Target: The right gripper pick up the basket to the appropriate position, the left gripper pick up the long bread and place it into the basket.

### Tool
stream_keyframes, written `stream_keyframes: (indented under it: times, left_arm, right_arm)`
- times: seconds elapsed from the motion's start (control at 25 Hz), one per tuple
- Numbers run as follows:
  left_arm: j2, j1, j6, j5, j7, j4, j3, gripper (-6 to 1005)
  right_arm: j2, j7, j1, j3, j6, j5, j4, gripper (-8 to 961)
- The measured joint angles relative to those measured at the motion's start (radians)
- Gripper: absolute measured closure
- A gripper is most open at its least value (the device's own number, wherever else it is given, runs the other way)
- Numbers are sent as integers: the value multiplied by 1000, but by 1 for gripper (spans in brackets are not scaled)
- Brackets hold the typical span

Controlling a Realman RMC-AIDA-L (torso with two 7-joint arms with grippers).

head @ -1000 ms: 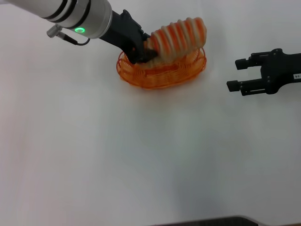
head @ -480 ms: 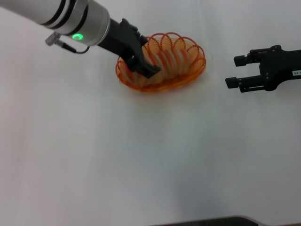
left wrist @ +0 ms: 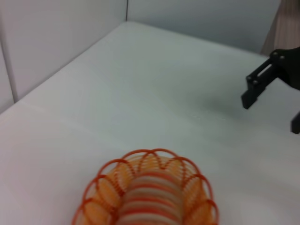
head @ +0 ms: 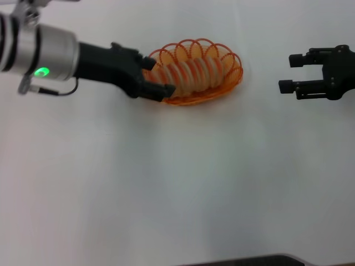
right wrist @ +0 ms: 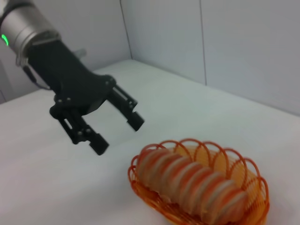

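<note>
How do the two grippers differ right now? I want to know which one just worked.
The left gripper sits at the basket's end, beside the long bread; the right gripper hangs well clear of the basket, off its other end. The left arm shows a silver cuff with a green light; the right shows only black. Both are black, open and empty.

A plain white worktop (head: 166, 188) carries the basket (head: 236, 75), just beside the left gripper (head: 158, 80).
</note>
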Motion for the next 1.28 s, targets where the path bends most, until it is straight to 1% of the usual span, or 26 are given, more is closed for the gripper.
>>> stream_keyframes:
  times: [0.04, 0.08, 0.2, 0.36, 0.4, 0.44, 0.48, 0.6, 0.72, 0.92, 1.12, 1.28]
  left_arm:
    - [0, 38, 34, -29, 30, -2, -39, 198]
    - [0, 38, 34, -29, 30, -2, -39, 200]
    - [0, 95, 80, -59, 63, -6, -83, 200]
    - [0, 168, 111, -84, 108, -7, -109, 197]
    - [0, 168, 111, -84, 108, -7, -109, 196]
    - [0, 184, 117, -87, 117, -8, -116, 195]
    - [0, 212, 137, -98, 151, -20, -144, 195]
    - [0, 230, 156, -114, 192, -39, -179, 196]
    - [1, 240, 179, -124, 242, -74, -220, 196]
    - [5, 241, 220, -119, 279, -110, -240, 196]
    - [9, 252, 225, -115, 295, -137, -245, 199]
    - [6, 265, 221, -119, 325, -152, -259, 201]
  right_arm:
    - [1, -13, -3, 8, -5, 0, 0, 180]
    - [2, -27, -7, 13, -7, 0, -2, 180]
    - [10, -62, -23, 15, -7, 0, -2, 179]
    - [31, -96, -46, 21, -1, 0, -6, 179]
    - [37, -105, -52, 23, 1, 0, -6, 178]
    - [42, -113, -57, 26, 3, 0, -6, 178]
    - [48, -122, -61, 30, 4, 0, -6, 178]
    - [67, -156, -74, 60, 6, 5, -6, 174]
    - [75, -194, -84, 89, 6, 19, 5, 169]
    - [77, -231, -91, 100, 9, 23, 51, 166]
    - [76, -243, -100, 93, 23, 19, 74, 164]
    - [74, -263, -106, 92, 35, 17, 106, 164]
